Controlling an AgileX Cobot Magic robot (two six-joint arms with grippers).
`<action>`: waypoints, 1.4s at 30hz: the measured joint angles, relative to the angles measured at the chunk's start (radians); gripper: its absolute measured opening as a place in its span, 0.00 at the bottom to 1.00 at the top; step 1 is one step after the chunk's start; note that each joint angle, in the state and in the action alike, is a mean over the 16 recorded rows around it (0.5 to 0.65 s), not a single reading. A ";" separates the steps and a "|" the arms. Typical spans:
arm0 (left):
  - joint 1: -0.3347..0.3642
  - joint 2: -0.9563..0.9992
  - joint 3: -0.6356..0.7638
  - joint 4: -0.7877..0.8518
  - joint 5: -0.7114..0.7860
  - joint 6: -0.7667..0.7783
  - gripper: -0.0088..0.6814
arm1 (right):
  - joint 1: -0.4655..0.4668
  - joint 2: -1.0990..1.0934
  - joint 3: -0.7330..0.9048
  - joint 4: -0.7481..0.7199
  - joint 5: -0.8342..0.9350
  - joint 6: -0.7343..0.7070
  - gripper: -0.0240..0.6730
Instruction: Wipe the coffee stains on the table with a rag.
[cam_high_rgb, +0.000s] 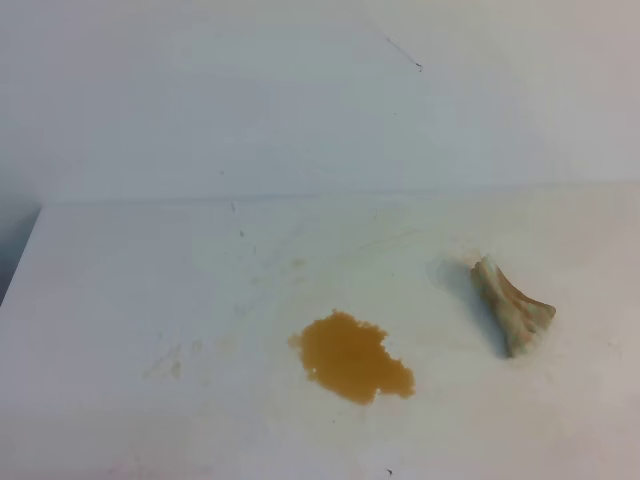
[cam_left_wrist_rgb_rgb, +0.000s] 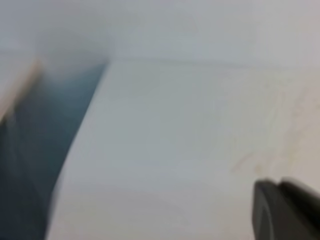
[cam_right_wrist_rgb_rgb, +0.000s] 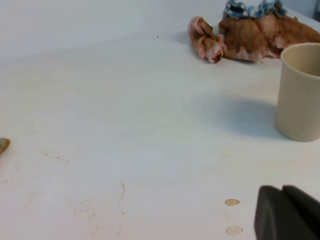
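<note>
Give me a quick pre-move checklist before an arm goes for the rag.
1. Orange-brown coffee blotch unwiped on the white table: ok, still to do.
2. Wrinkled beige, brown-stained rag free, right of the blotch, not touching it: ok.
3. Right gripper ready to grasp: not ok, shut.
4. Left gripper state: cannot tell, blurred.
5. Beige cup and pile of stained cloths away from the right gripper: ok.

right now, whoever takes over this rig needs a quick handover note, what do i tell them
Right gripper: shut, holding nothing, low over the table, out of the high view.
Left gripper: only a blurred dark corner shows; open or shut unclear.
Coffee stains: one orange-brown blotch, front centre, whole.
Rag: crumpled, right of the blotch, apart from it, ungripped.
Done: nothing. Left: grasp the rag, wipe the blotch.
</note>
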 joint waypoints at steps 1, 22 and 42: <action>0.000 0.000 0.000 0.001 0.000 0.000 0.01 | 0.000 0.000 0.000 0.000 0.000 0.000 0.03; 0.000 -0.002 0.002 0.010 -0.002 0.000 0.01 | 0.000 0.000 0.001 0.000 -0.029 0.000 0.03; 0.000 0.000 0.000 0.010 0.000 0.000 0.01 | 0.001 0.000 -0.007 0.021 -0.457 0.262 0.03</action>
